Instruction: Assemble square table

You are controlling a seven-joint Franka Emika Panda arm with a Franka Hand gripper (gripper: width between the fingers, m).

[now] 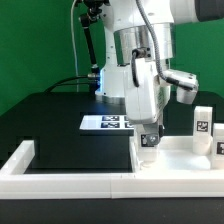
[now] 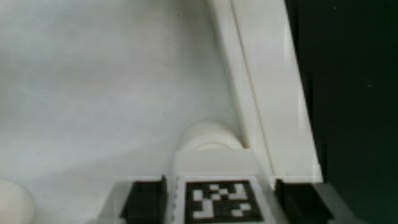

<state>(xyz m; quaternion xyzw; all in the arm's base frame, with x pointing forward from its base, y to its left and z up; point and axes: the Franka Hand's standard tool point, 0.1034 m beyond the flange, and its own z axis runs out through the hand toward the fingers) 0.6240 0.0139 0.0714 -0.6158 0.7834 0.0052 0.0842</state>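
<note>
My gripper [image 1: 148, 137] is shut on a short white leg block [image 2: 217, 170] with a black-and-white tag, and the dark fingers [image 2: 143, 200] press on both sides of it. The leg's rounded end sits over the white square slab [image 2: 89, 90], close to the slab's edge, with the black table beyond. In the exterior view the gripper hangs low over the near left corner of the slab [image 1: 185, 157]. Two more tagged leg blocks [image 1: 201, 120] stand at the exterior view's right, on the slab's far side.
The marker board [image 1: 105, 122] lies on the black table behind the gripper. A long low white border wall [image 1: 70, 181] runs along the front and turns up the exterior view's left side. A small rounded white shape [image 2: 15, 198] shows on the slab in the wrist view.
</note>
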